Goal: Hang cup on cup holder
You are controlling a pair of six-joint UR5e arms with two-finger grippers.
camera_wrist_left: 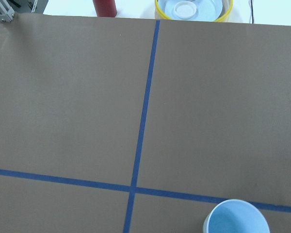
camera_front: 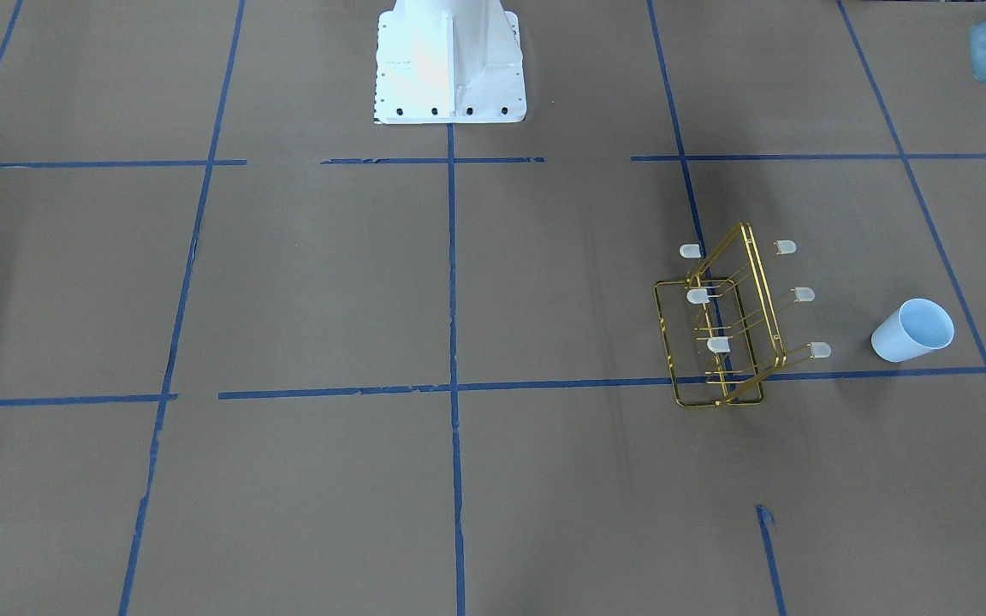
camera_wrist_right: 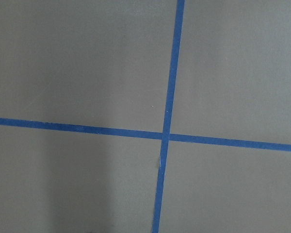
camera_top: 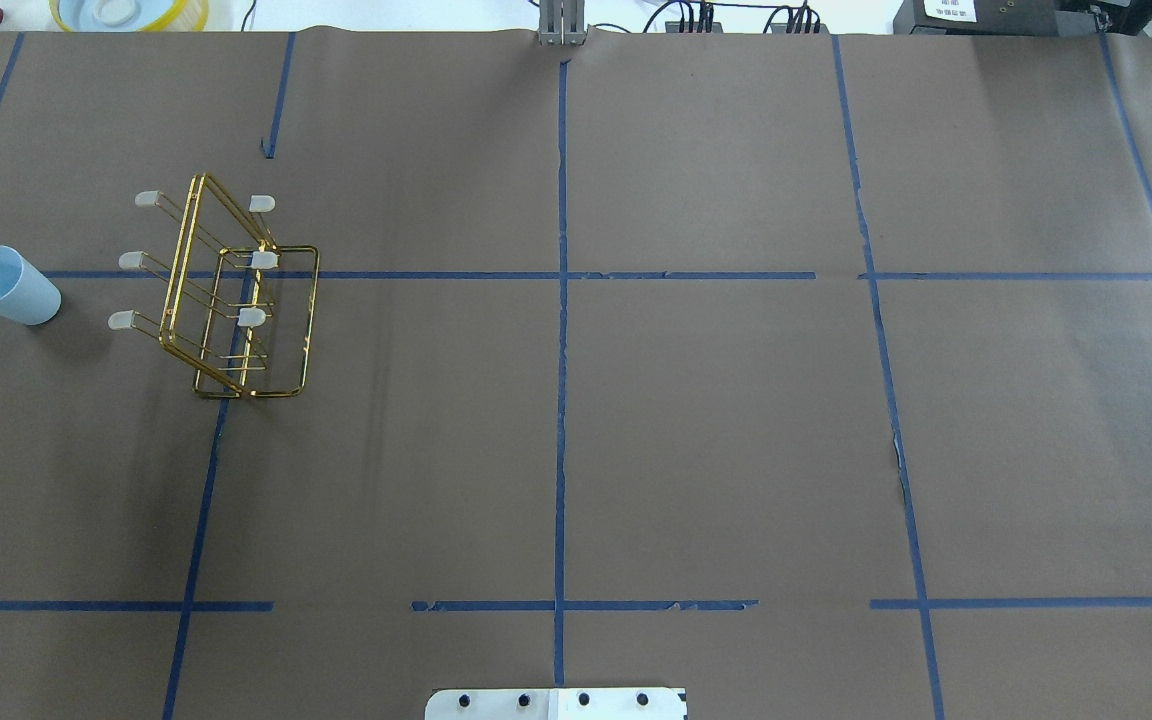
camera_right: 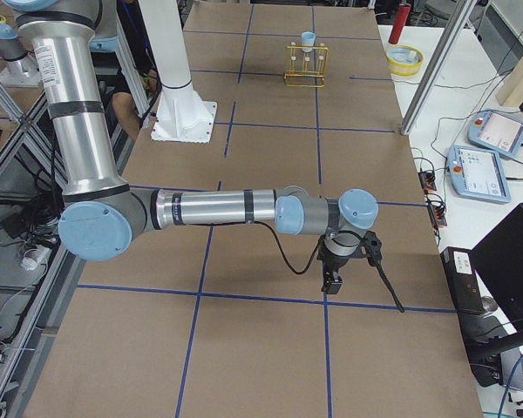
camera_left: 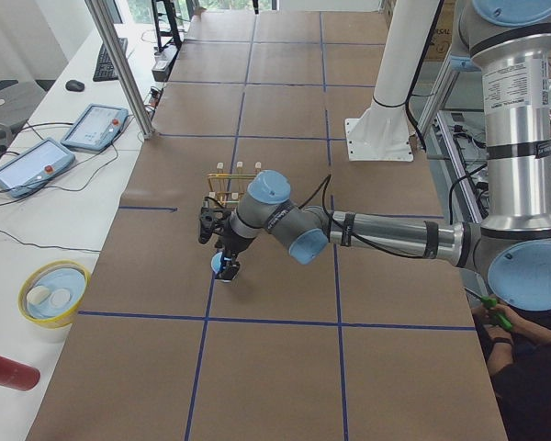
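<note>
The left gripper (camera_left: 230, 266), seen only from the camera at the table's left end, hangs at the end of the near arm well above the cup (camera_left: 218, 265) and off to its side; its fingers are apart. Beyond it stands the gold cup holder (camera_left: 228, 186). From the front-facing camera, the brown table (camera_front: 288, 282) carries a grid of blue tape (camera_front: 452, 274). The cup holder (camera_front: 728, 325) stands right of centre, its capped prongs bare. The pale blue cup (camera_front: 912, 331) stands upright, mouth up, on the table to its right, near but not touching. The white robot base (camera_front: 450, 68) is at the far edge. From overhead, the cup (camera_top: 6, 285) sits at the far left, and the cup holder (camera_top: 226, 300) is just to its right. From the right end of the table, the right gripper (camera_right: 330, 283) hangs low over bare table on the near arm, well apart from the cup holder (camera_right: 306, 65) and cup (camera_right: 309, 37) at the far end. I cannot tell its finger state. The left wrist camera looks down on the cup's open mouth (camera_wrist_left: 237, 217) at the bottom edge, with a yellow bowl (camera_wrist_left: 193, 8) and red bottle (camera_wrist_left: 105, 7) far off. The right wrist camera shows only crossed tape.
</note>
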